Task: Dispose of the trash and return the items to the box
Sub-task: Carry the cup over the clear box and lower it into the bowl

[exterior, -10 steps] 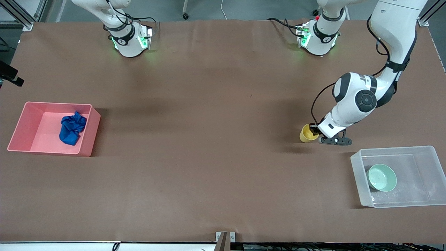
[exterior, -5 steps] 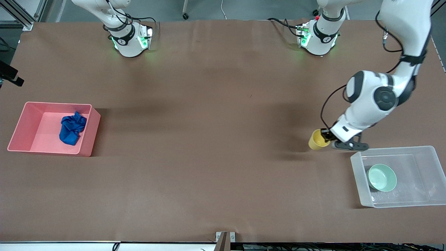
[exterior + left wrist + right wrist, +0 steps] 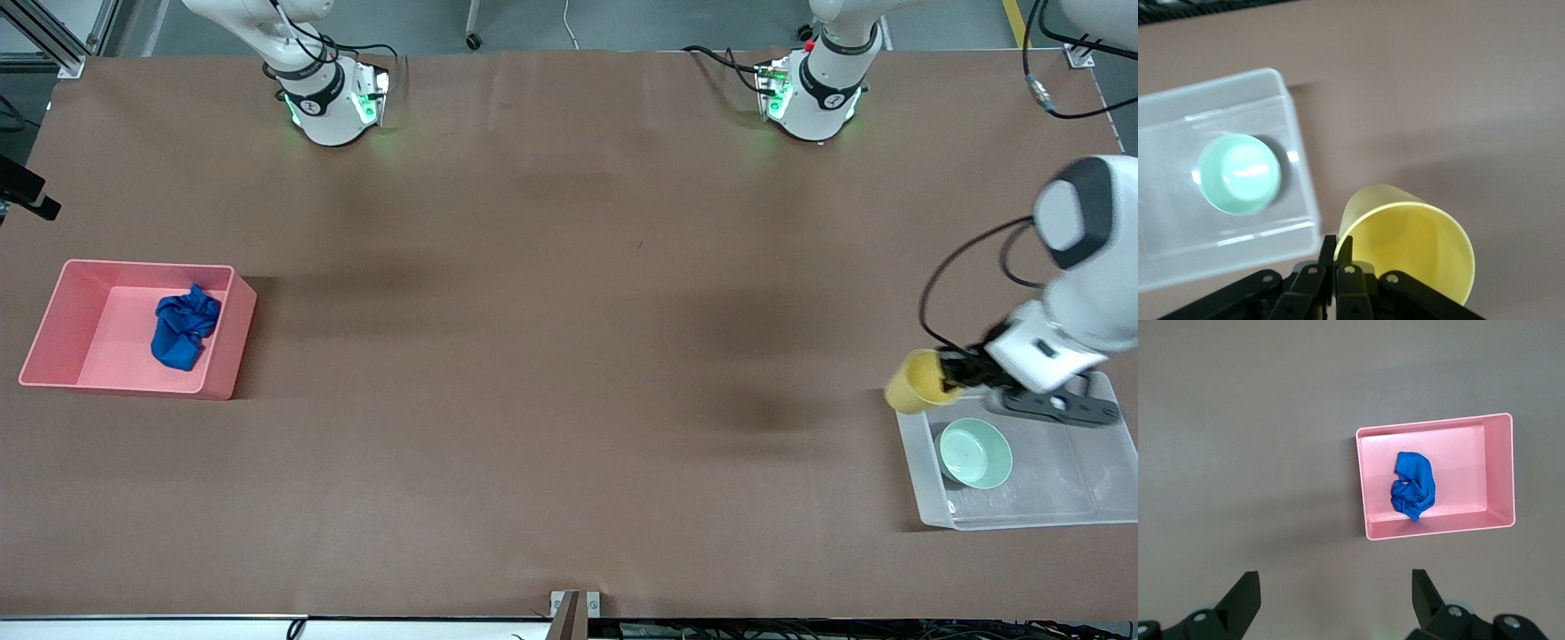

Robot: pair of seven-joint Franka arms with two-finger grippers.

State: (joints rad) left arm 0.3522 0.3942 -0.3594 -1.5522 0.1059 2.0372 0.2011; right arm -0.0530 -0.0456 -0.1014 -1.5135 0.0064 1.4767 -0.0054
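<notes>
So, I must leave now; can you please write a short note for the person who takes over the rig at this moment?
Left gripper: shut on the yellow cup, in the air over the clear box's corner.
Right gripper: open, waiting high over the table near the pink bin.
Done: blue cloth lies in the pink bin; green bowl sits in the clear box.
Left: lower the cup into the box and release.

Even overhead light, soft shadows, slight blur

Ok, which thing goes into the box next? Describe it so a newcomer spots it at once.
Find the clear plastic tub at the left arm's end of the table, with a mint-green bowl inside. Over its corner, the left gripper is shut on a yellow cup: taller and narrower than the bowl, the only yellow thing.
</notes>
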